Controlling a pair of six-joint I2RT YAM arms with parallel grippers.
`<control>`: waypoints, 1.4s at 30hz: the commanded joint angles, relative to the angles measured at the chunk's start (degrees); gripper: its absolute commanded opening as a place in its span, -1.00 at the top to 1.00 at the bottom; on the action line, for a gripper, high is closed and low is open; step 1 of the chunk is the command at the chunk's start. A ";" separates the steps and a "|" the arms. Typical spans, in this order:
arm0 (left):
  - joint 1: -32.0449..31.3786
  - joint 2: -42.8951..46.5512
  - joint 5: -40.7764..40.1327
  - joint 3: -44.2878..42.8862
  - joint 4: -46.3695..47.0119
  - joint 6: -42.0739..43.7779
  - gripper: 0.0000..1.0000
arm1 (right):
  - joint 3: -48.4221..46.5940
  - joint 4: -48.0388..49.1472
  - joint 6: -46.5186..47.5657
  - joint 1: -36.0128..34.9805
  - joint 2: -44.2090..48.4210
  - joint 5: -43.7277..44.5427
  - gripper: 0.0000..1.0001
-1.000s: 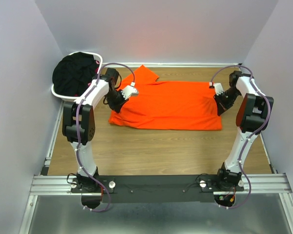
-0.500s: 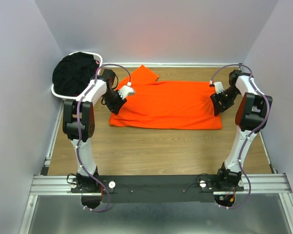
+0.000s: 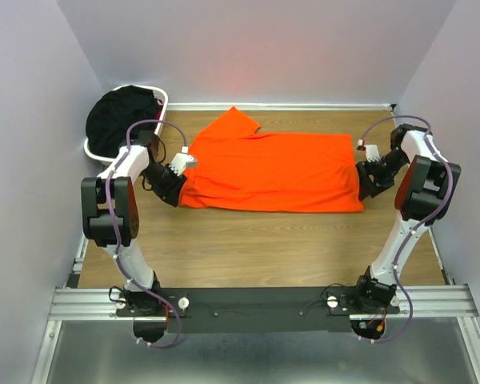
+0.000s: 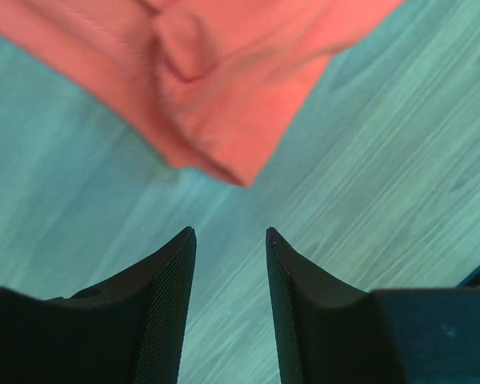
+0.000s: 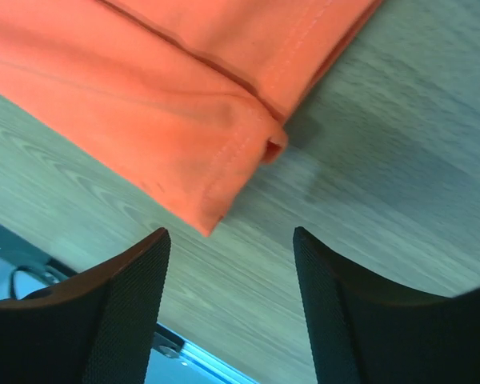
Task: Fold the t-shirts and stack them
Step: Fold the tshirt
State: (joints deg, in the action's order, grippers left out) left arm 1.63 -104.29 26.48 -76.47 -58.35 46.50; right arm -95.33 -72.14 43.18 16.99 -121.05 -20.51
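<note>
The orange t-shirt (image 3: 276,172) lies spread across the upper middle of the overhead picture, flat on the wooden worktop (image 3: 256,248). It looks folded lengthways, with one sleeve poking up toward the back wall at its upper left.

The left end effector (image 3: 168,189) sits just at the shirt's lower left corner. In its own wrist view, the left end effector (image 4: 230,234) has its jaws a modest way apart with nothing between them. Bare wood shows in the gap, and the rumpled corner of the orange t-shirt (image 4: 216,80) lies a little beyond the tips, not touching them.

The right end effector (image 3: 366,186) is at the shirt's right edge, toward the right side of the frame. From its wrist camera the right end effector (image 5: 230,232) is spread wider than the left and also empty. The hemmed, doubled corner of the orange t-shirt (image 5: 144,80) rests on the wood just ahead of it.

In the upper left corner a white laundry basket (image 3: 165,101) stands against the wall, heaped with black t-shirts (image 3: 120,120).
</note>
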 commanded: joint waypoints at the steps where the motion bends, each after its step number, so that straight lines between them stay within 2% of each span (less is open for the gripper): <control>1: -0.49 -0.03 4.54 2.81 2.53 0.26 0.03 | 1.37 -1.78 -2.57 0.32 -0.05 -4.53 -0.38; 10: -0.66 -3.02 5.51 1.76 5.52 -1.23 0.03 | 3.48 0.94 -4.95 0.32 -2.87 -4.80 -0.22; 16: -1.01 -3.82 6.56 -0.52 5.35 -1.68 0.07 | 3.75 1.83 -5.21 0.32 -4.10 -4.01 -0.04; 21: -1.45 -4.43 6.66 -0.44 4.91 -1.24 0.17 | 2.43 1.91 -5.47 0.32 -5.15 -3.75 0.31; 26: -3.39 -6.01 6.66 0.35 3.95 -0.36 0.28 | 1.20 1.74 -5.74 0.32 -5.86 -2.69 0.57; 27: -3.39 -6.53 6.48 0.35 3.59 -0.27 0.32 | 1.02 1.83 -5.74 0.32 -5.95 -2.43 0.62; 30: -3.39 -6.81 4.81 0.62 2.98 -0.27 0.63 | 0.93 1.83 -5.56 0.32 -5.69 -0.85 0.96; 34: -3.12 -5.22 1.22 2.54 2.62 -0.62 0.99 | 1.55 1.91 -4.51 0.32 -4.72 1.79 0.99; 40: -2.07 -4.25 0.67 2.64 2.28 -0.89 0.97 | 1.11 2.00 -4.07 0.23 -4.54 2.76 0.99; 42: -2.07 -3.82 1.82 2.29 0.44 0.69 0.75 | 1.02 2.00 -4.15 0.32 -4.63 2.58 0.99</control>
State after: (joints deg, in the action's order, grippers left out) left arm -1.06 -109.86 29.02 -74.17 -54.76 45.52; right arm -93.19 -71.22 37.76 17.21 -125.69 -20.75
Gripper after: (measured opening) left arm 0.057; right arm 0.011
